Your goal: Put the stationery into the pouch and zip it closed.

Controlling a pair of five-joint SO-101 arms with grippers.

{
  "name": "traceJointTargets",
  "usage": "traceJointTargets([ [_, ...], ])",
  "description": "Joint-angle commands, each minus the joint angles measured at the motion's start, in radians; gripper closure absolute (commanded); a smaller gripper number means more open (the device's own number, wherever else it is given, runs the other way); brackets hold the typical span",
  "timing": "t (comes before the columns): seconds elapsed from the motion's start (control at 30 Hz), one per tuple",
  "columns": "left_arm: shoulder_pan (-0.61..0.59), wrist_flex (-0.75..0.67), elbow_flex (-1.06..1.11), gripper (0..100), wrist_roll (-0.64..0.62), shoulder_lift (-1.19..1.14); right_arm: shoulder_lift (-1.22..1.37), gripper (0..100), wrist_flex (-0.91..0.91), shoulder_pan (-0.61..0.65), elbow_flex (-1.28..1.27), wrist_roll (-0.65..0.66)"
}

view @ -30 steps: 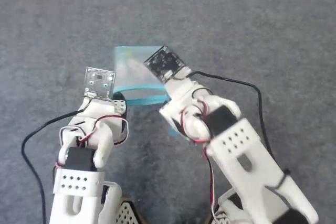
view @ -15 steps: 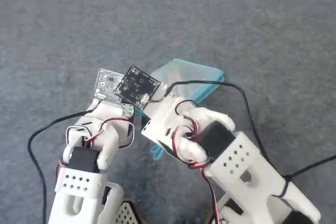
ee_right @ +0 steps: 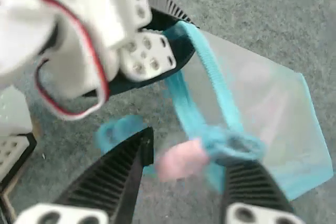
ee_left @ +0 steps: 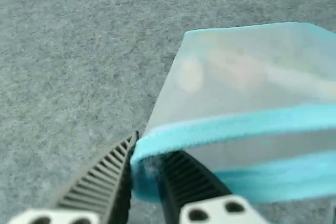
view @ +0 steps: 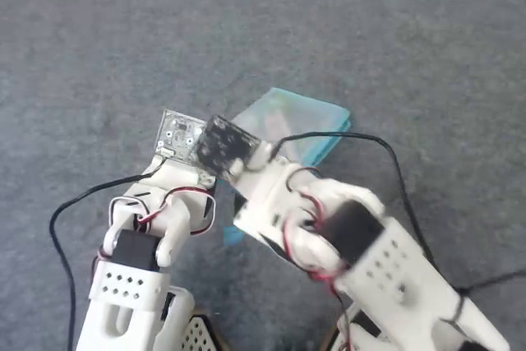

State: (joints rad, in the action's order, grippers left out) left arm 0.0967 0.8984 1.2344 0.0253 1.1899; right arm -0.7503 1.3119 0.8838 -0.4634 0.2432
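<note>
Zipping step: left gripper (ee_left: 146, 153) pinches pouch (ee_left: 247, 77) corner, right gripper (ee_right: 189, 150) spread astride pink zip pull (ee_right: 178, 165); next, clamp and draw.

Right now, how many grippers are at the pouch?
2. The left gripper is shut on one end of the turquoise zipper strip of the translucent plastic pouch. The right gripper stands open around the pink pull tab farther along that strip.

The pouch (ee_left: 247, 72) is frosted translucent plastic with woven cloth edging; the desk (view: 82, 55) beneath is matt, fuzzy felt.
</note>
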Motion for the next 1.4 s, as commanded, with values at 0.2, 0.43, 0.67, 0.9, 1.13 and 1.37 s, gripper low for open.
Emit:
traceJointTargets([
  [0.2, 0.002, 0.003, -0.03, 99, 0.009, -0.012, -0.38, 55.2, 0.229, -0.005, 0.058, 0.144],
  [0.43, 0.0, 0.032, -0.056, 99, 0.009, -0.012, -0.449, 55.2, 0.203, -0.088, -0.097, 0.198],
  [0.67, -0.083, 0.069, -0.114, 99, 0.006, -0.012, -0.458, 55.2, -0.062, -0.185, -0.474, 0.331],
  [0.9, -0.124, 0.077, -0.145, 99, 0.009, -0.014, -0.452, 55.2, -0.119, -0.182, -0.545, 0.374],
  [1.13, -0.12, 0.087, -0.145, 99, 0.009, -0.014, -0.447, 55.2, -0.294, -0.156, -0.644, 0.367],
  [1.37, -0.109, 0.083, -0.142, 99, 0.009, -0.014, -0.295, 59.6, -0.344, -0.15, -0.597, 0.344],
])
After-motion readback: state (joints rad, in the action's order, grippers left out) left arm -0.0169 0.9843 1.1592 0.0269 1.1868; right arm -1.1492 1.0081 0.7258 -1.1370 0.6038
